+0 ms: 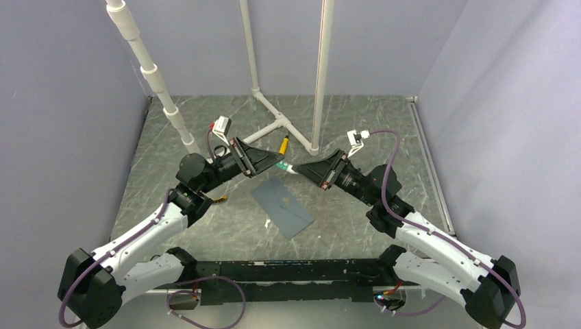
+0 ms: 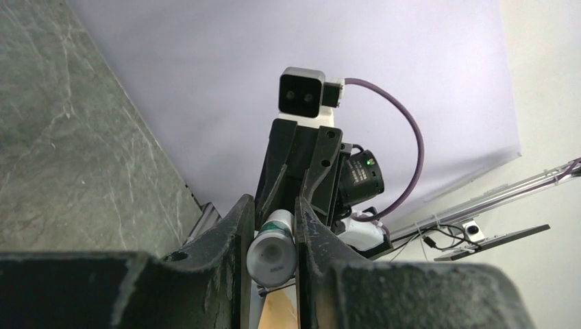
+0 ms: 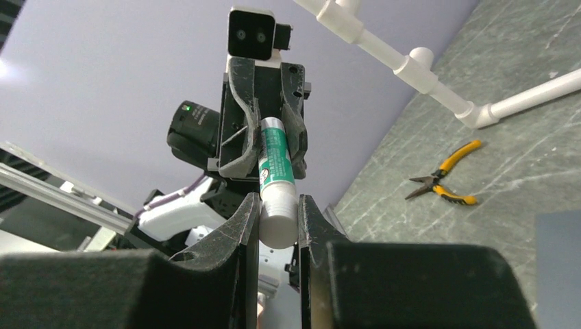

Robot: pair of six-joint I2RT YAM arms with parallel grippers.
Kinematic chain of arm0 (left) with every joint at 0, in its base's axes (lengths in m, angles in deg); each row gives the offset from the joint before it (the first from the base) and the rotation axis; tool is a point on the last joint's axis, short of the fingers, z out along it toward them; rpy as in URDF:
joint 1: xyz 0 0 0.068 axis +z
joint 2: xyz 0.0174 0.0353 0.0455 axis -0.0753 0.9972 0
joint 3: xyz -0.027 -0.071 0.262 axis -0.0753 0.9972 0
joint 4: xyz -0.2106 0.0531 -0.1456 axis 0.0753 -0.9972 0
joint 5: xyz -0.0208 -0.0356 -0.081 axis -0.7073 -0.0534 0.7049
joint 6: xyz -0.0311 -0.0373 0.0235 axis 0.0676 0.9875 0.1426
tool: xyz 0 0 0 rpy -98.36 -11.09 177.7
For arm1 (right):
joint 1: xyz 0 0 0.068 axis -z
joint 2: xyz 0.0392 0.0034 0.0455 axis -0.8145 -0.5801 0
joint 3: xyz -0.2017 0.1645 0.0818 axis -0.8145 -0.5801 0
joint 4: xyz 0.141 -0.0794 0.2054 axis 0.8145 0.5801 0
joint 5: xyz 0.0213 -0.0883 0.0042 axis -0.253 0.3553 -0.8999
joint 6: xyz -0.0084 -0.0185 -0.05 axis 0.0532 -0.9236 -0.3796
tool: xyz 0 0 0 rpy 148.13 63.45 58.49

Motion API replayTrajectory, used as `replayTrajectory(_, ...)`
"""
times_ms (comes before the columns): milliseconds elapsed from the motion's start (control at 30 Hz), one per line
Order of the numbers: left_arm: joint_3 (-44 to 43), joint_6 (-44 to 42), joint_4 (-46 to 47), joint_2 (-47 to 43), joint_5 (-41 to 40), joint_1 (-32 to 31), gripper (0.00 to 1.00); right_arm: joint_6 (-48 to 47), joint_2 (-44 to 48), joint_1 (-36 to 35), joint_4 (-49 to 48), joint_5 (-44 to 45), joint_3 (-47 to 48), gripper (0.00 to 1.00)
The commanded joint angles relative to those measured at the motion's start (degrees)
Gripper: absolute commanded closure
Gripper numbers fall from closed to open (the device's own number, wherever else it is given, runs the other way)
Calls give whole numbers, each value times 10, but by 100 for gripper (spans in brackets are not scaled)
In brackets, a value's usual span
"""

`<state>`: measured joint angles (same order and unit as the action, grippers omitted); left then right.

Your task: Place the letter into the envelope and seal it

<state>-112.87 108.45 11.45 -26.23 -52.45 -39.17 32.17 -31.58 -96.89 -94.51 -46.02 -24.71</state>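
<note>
The slate blue-grey envelope lies flat on the table between the arms, and its edge shows in the right wrist view. The letter is hidden. Above the envelope's far end, a white glue stick with a green label hangs level between both grippers. My left gripper is shut on one white end of the glue stick. My right gripper is shut on the other white end of the glue stick. The two grippers face each other tip to tip.
Yellow-handled pliers lie on the table under my left arm. A white PVC pipe frame stands at the back, with uprights left and centre. Grey walls close in the table.
</note>
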Motion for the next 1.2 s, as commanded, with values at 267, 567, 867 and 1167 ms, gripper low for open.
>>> replayTrajectory(267,-8,15,74,4,-22,-6,97,74,-38,-32,-150,63,-22,100)
replayTrajectory(567,3,26,92,15,-4,-8,98,80,-91,-43,-199,71,11,100)
replayTrajectory(867,15,3,83,20,59,-16,97,98,-139,-45,-210,24,41,100)
replayTrajectory(1167,15,-96,-90,-55,43,-16,89,89,-84,-44,-116,66,37,100)
